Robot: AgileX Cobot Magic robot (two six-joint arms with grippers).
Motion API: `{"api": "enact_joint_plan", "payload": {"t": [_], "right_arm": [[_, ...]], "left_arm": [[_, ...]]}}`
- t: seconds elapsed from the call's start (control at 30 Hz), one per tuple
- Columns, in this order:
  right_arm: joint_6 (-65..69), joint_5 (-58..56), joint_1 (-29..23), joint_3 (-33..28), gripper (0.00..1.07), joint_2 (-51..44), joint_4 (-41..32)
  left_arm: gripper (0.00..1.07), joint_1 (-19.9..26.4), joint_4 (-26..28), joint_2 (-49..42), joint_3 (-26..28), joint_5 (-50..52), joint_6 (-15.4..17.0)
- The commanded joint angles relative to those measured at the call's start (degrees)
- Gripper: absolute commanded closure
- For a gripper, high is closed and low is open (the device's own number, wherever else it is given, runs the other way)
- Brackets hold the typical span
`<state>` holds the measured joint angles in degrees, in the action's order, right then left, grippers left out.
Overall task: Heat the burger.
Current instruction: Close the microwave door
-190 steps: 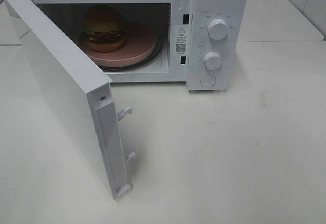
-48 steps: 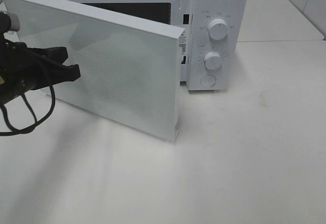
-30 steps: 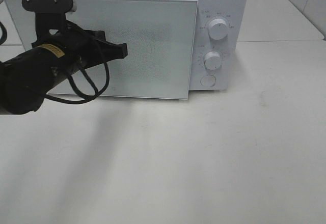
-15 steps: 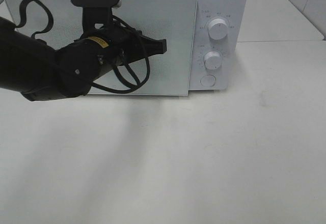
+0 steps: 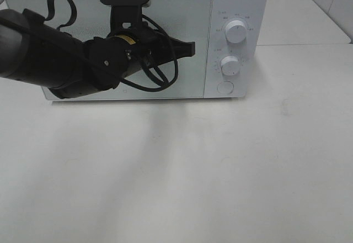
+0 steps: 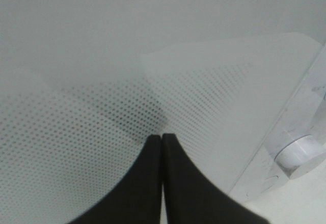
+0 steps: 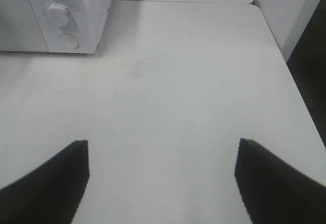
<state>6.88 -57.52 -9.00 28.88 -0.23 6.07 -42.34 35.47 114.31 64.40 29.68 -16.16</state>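
Note:
The burger is hidden behind the closed door (image 5: 182,16) of the white microwave (image 5: 237,0). My left gripper (image 5: 192,48) is shut, its black fingertips pressed together against the dotted door window (image 6: 214,102), near the door's right edge. In the left wrist view the two fingers (image 6: 147,183) meet at the window with nothing between them. My right gripper (image 7: 160,147) is open above the bare table, off to the right of the microwave, with nothing in it; it does not show in the exterior view.
The control panel carries an upper knob (image 5: 236,31), a lower knob (image 5: 230,65) and a round door button (image 5: 225,87). The white table (image 5: 220,171) stretches in front; its right edge (image 7: 285,66) drops off beside a dark gap.
The microwave door has swung fully shut, pushed by my left arm, which moved right across the door front. The burger on its pink plate is no longer visible.

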Motion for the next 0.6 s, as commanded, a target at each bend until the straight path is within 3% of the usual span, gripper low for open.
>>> {"api": "enact_joint_plan", "payload": {"t": [0.03, 0.2, 0.27, 0.33, 0.37, 0.4, 0.43, 0.47, 0.5, 0.6], "right_arm": [[0.17, 0.40, 0.34, -0.11, 0.31, -1.83, 0.23], [0.17, 0.40, 0.34, -0.11, 0.31, -1.83, 0.23], [0.17, 0.40, 0.34, -0.11, 0.31, -1.83, 0.23], [0.17, 0.40, 0.34, -0.11, 0.31, -1.83, 0.23], [0.17, 0.40, 0.34, -0.11, 0.31, -1.83, 0.23], [0.17, 0.40, 0.34, -0.11, 0.31, -1.83, 0.23], [0.17, 0.40, 0.34, -0.11, 0.31, -1.83, 0.23], [0.17, 0.40, 0.34, -0.11, 0.31, -1.83, 0.23], [0.17, 0.40, 0.34, -0.11, 0.31, -1.83, 0.23], [0.17, 0.40, 0.34, -0.11, 0.31, -1.83, 0.23]], "left_arm": [[1.07, -1.43, 1.60, -2.64, -1.78, 0.57, -0.17], [1.07, -3.27, 1.60, -5.21, -5.90, -0.57, -0.17], [1.01, -3.90, 1.60, -6.65, -7.68, -3.04, -0.17], [0.72, -3.90, 1.66, -8.37, -9.74, -8.25, -0.11], [0.72, -3.90, 1.66, -8.37, -9.74, -8.25, -0.11], [0.41, -3.84, 1.78, -9.11, -10.43, -11.69, -0.06], [0.25, -3.84, 1.89, -9.17, -10.49, -13.24, -0.11], [0.25, -3.84, 1.89, -9.17, -10.49, -13.24, -0.11], [0.05, -3.84, 1.72, -9.57, -10.49, -16.56, -0.17], [0.07, -3.84, 0.86, -9.80, -10.49, -21.03, -1.43]]}}
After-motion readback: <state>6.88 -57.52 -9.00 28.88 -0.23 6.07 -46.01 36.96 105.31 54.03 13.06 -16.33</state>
